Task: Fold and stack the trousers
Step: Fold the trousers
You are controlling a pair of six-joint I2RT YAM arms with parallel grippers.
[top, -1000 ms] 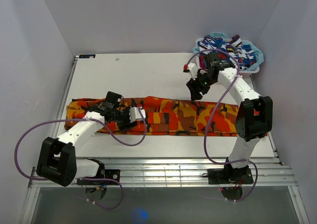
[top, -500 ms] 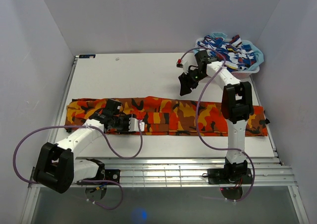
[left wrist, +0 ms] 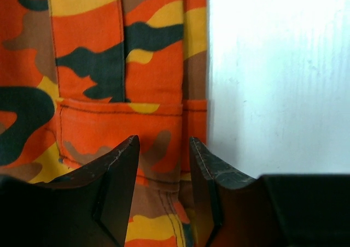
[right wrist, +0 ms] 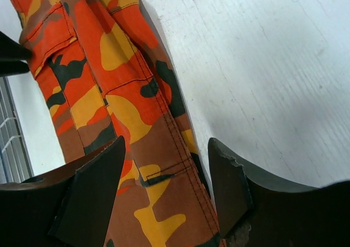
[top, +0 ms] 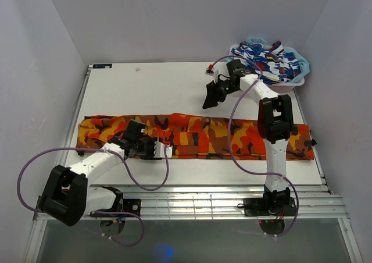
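The trousers [top: 232, 138], orange, red and yellow camouflage, lie as a long narrow strip across the white table [top: 145, 88]. My left gripper [top: 162, 148] is low on their near edge, left of centre. In the left wrist view its jaws [left wrist: 163, 140] stand a little apart over the fabric [left wrist: 109, 66] beside the hem, holding nothing. My right gripper [top: 208, 102] hangs above the table behind the strip's far edge. It is open and empty [right wrist: 167, 140], with bare table below it.
A light blue basket [top: 299, 71] heaped with blue, white and red clothes stands at the back right corner. Walls enclose the table on three sides. A slatted metal rail [top: 192, 202] runs along the near edge by the arm bases.
My right gripper has come down and swung left over bare table. My left gripper has slid toward the strip's near edge.
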